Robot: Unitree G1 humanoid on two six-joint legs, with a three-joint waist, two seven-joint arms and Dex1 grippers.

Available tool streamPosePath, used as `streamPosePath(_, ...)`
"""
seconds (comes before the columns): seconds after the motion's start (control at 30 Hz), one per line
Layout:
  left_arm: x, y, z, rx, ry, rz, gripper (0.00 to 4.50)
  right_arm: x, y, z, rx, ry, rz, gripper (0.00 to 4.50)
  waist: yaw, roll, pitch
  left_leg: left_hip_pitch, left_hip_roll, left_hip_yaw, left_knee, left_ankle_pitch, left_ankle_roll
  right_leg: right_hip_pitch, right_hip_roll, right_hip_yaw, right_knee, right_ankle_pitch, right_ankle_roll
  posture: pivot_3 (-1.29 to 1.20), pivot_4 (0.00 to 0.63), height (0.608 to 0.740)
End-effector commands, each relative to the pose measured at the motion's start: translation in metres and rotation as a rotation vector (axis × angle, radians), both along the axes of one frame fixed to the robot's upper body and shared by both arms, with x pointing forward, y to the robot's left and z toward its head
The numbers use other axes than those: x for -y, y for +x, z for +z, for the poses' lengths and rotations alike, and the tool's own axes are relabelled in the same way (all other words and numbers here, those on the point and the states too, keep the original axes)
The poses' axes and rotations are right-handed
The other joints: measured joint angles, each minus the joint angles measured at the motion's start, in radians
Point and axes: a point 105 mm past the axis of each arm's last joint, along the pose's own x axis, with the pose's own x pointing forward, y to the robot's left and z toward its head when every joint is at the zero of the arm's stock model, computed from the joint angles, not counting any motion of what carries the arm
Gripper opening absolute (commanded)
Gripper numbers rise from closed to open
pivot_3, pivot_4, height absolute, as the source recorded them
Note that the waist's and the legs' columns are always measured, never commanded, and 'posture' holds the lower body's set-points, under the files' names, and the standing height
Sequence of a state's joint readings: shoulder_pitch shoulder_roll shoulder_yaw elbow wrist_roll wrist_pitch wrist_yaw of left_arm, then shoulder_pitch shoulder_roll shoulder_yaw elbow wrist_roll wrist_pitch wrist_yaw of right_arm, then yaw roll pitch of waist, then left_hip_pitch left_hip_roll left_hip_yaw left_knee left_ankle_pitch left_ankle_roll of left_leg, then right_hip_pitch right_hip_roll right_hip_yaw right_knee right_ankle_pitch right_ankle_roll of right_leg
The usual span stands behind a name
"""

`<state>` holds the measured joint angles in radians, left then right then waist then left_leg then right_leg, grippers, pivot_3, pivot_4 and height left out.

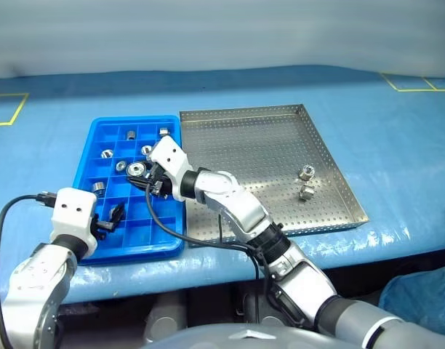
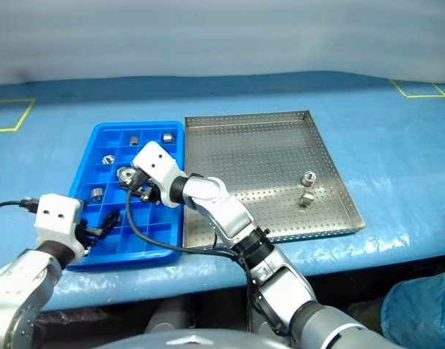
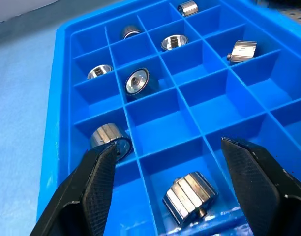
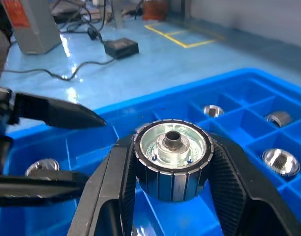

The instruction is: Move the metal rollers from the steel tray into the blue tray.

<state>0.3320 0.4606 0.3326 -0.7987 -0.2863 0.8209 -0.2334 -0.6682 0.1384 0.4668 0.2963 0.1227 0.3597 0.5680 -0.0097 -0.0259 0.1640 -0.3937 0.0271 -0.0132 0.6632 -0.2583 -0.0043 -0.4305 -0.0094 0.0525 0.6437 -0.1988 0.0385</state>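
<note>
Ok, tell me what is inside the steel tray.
Two metal rollers lie near the right rim of the steel tray. The right arm hides part of its front left floor.

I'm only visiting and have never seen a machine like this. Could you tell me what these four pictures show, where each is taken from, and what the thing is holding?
It is a two-armed robot at a table with a blue cover. The two wide pictures come from cameras in its head, looking down over its arms. The two close-ups come from cameras on its wrists, looking along each arm's black fingers.

On the table lie a perforated steel tray and, beside it, a blue tray divided into small compartments. Two metal rollers remain in the steel tray; several more already sit in the blue tray's compartments.

The right gripper is over the blue tray, clamping one roller between its fingers. The left gripper is open over the tray's near corner and holds nothing.
</note>
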Motion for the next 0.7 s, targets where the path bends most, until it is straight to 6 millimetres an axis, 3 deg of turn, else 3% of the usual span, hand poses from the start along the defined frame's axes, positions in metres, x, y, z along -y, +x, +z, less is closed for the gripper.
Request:
streamPosePath(0.03,0.011,0.000,0.015,0.071,0.006,-0.038,3.66,-0.025,-0.006,0.024,0.058,0.070,0.076,1.70,0.001,0.000,0.000,0.000,0.000,0.000,0.000,0.000,0.000,0.000,0.000,0.000,0.000,0.000,0.000,0.14,0.150,0.740)
streamPosePath(0.3,0.013,0.001,0.014,0.073,-0.007,-0.043,3.66,-0.040,-0.003,0.022,0.054,0.079,0.095,1.70,0.000,0.000,0.000,0.000,0.001,-0.004,-0.002,0.000,-0.001,0.000,0.001,-0.005,0.001,0.002,-0.001,0.15,0.150,0.740)
streamPosePath(0.67,0.016,0.002,0.011,0.073,-0.017,-0.043,3.66,-0.059,-0.017,0.033,0.063,0.109,0.182,1.70,0.001,0.000,0.000,0.000,0.000,-0.006,-0.002,0.000,-0.001,0.000,0.001,-0.006,0.001,0.002,-0.001,0.16,0.150,0.740)
streamPosePath(0.7,0.015,0.002,0.010,0.072,-0.017,-0.041,3.66,-0.060,-0.018,0.033,0.062,0.112,0.185,2.44,0.001,0.000,0.000,0.000,0.000,-0.006,-0.002,0.000,-0.001,0.000,0.001,-0.006,0.001,0.002,-0.001,0.16,0.150,0.740)
